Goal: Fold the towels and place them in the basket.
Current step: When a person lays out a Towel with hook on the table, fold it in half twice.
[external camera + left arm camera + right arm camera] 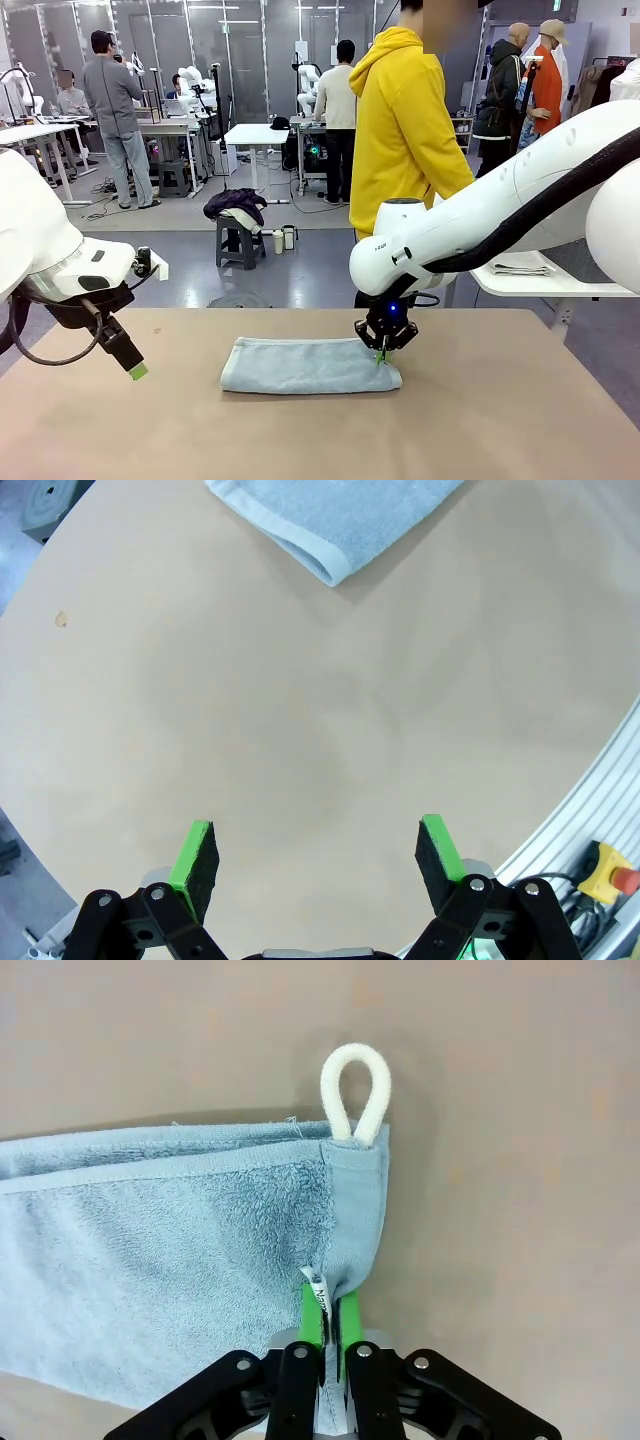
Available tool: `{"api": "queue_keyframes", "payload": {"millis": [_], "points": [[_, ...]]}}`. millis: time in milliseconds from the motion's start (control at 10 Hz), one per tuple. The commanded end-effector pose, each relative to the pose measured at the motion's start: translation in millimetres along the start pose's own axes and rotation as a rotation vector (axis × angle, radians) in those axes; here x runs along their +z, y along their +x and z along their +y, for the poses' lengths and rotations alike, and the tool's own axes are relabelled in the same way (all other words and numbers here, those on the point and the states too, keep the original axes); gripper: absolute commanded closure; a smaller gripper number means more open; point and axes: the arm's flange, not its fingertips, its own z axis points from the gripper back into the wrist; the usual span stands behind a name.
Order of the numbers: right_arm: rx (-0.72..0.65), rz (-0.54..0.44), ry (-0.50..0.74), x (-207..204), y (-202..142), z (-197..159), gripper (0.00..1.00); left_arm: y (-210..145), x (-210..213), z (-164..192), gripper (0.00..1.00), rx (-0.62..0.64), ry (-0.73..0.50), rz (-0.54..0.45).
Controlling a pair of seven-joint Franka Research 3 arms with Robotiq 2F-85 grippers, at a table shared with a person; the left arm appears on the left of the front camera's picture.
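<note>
A folded light grey-blue towel [300, 365] lies flat on the table [500, 420], nearer its far edge. The right gripper [381, 352] pinches the towel's right end, by a white loop [355, 1090]. The left gripper [137, 371] hovers near the left edge, jaws spread wide, empty.

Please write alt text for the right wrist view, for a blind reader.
The right claw pinches the near edge of a light grey-blue towel, its green pads closed beside a small white tag. The towel lies on a tan table, with a white loop at its far corner.
</note>
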Motion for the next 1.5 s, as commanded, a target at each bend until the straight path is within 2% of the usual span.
{"api": "queue_keyframes", "payload": {"millis": [0, 300, 600, 900, 1200, 1400], "points": [[-0.011, -0.008, 0.012, 1.8, -1.8, -3.9, 1.00, 2.5, -1.6, -2.6, 0.00, 0.010, 0.010, 0.000], [-0.021, -0.038, -0.005, 17.0, -9.2, -6.7, 1.00, 2.5, -1.6, -2.6, 0.00, 0.010, 0.010, 0.000], [-0.025, -0.119, -0.053, 58.2, -23.9, -19.4, 1.00, 2.5, -1.6, -2.6, 0.00, 0.010, 0.010, 0.000], [-0.008, -0.144, -0.083, 74.0, -27.7, -14.4, 1.00, 2.5, -1.6, -2.6, 0.00, 0.010, 0.010, 0.000], [0.082, -0.156, -0.021, 95.6, -34.7, 12.8, 1.00, 2.5, -1.6, -2.6, 0.00, 0.010, 0.010, 0.000], [0.131, -0.188, -0.031, 113.1, -42.0, 47.2, 1.00, 2.5, -1.6, -2.6, 0.00, 0.010, 0.010, 0.000]]}}
